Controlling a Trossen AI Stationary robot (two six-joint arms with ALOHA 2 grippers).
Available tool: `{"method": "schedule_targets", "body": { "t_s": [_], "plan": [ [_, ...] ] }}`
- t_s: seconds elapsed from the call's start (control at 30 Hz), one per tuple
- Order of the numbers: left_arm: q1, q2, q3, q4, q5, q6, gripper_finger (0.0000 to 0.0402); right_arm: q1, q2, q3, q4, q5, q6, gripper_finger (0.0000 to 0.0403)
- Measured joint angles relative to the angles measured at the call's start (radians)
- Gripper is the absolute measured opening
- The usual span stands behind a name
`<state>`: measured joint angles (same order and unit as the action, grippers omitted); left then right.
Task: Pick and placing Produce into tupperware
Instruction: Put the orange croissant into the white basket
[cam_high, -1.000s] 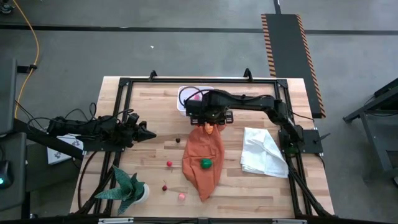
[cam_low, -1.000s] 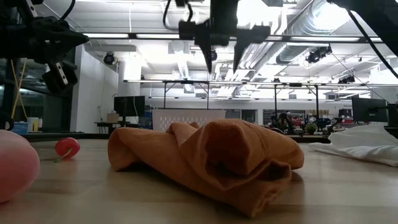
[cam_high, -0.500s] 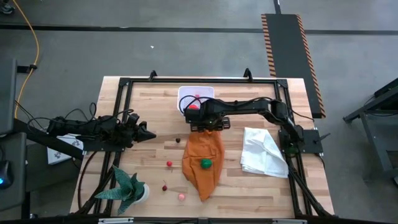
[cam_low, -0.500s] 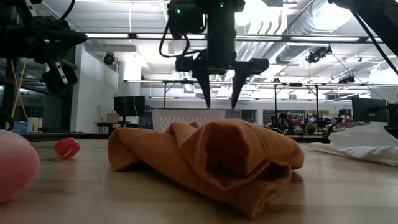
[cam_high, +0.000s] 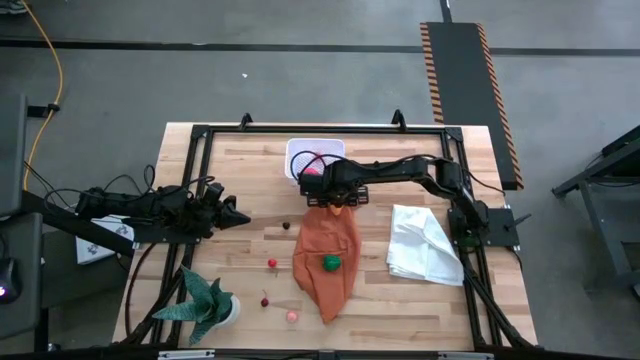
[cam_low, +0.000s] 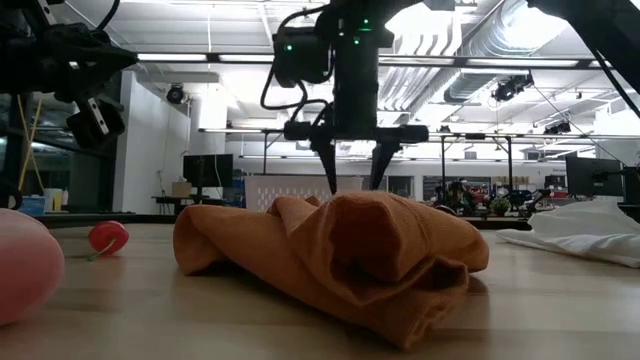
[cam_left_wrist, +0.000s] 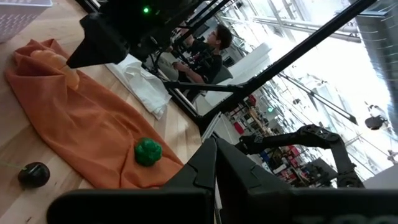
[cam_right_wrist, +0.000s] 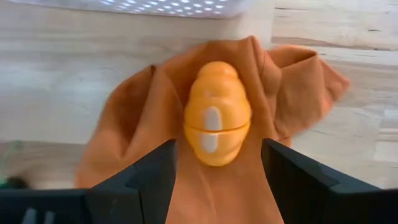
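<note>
Wooden bench (cam_high: 240, 170) bearing tupperware (cam_high: 302, 152), orange cloth (cam_high: 325, 270), white cloth (cam_high: 425, 245), potted plant (cam_high: 208, 305), scattered produce (cam_high: 272, 264)

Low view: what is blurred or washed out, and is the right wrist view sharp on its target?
Low view: the pink produce piece at the near edge is out of focus, the orange cloth is sharper, and bright ceiling lights glare behind the right tool. Right wrist view: the orange produce piece on the cloth is fairly sharp and evenly lit.

tupperware (cam_high: 300, 152) partly behind right arm (cam_high: 400, 170)
</note>
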<state>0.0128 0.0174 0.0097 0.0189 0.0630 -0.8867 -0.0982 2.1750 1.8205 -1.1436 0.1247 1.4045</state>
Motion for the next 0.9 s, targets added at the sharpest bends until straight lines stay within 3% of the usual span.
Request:
{"method": "schedule_targets", "body": {
  "t_s": [0.57,0.9],
  "plan": [
    [0.000,0.000,0.000,0.001,0.001,0.000,0.0001,0.010,-0.001,-0.005,0.042,0.094,0.012,0.0225],
    [0.000,0.000,0.000,0.001,0.001,0.000,0.0001,0.066,-0.001,-0.005,0.045,0.256,0.062,0.0225]
  ]
}}
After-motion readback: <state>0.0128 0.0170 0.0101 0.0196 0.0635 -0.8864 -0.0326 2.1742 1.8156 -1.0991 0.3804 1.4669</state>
